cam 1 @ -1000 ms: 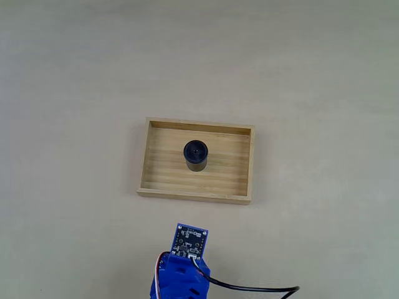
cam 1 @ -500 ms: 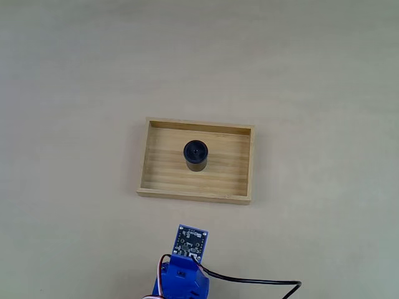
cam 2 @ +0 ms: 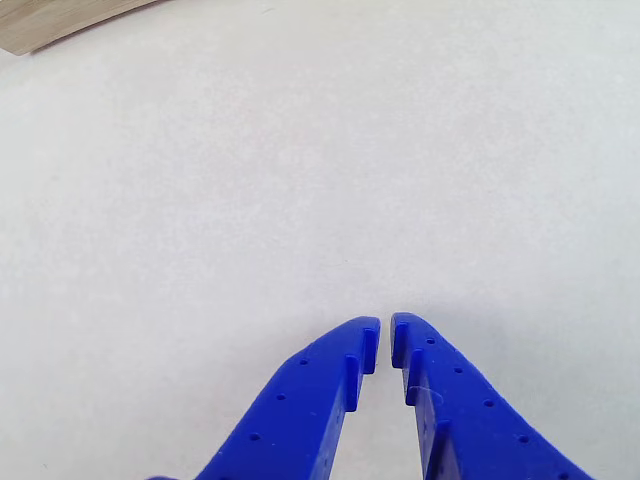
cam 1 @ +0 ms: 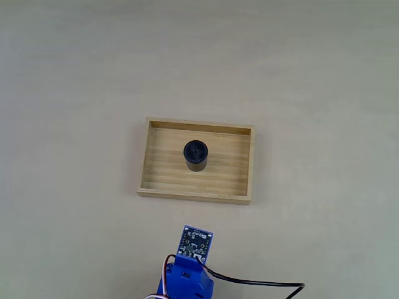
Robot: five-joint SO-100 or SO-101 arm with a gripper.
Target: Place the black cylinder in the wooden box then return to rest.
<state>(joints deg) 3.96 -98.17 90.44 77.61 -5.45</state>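
Pale tabletop [cam 1: 75, 75] runs bare under the arm [cam 1: 187, 280], low at the fixed view's near edge. Its gripper [cam 2: 385, 335] holds nothing, tips nearly together. Beyond, the cylinder [cam 1: 196, 155] stands upright inside the box [cam 1: 196, 195]. Placing looks done; what remains, I judge, is settling to rest.

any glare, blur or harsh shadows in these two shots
Fixed view: flat, even light, no glare; the cylinder casts a faint shadow on the box floor; image slightly soft overall. Other view: the table looks washed out, near white; the blue gripper is sharp, its tips nearly touching, with little shadow under it.
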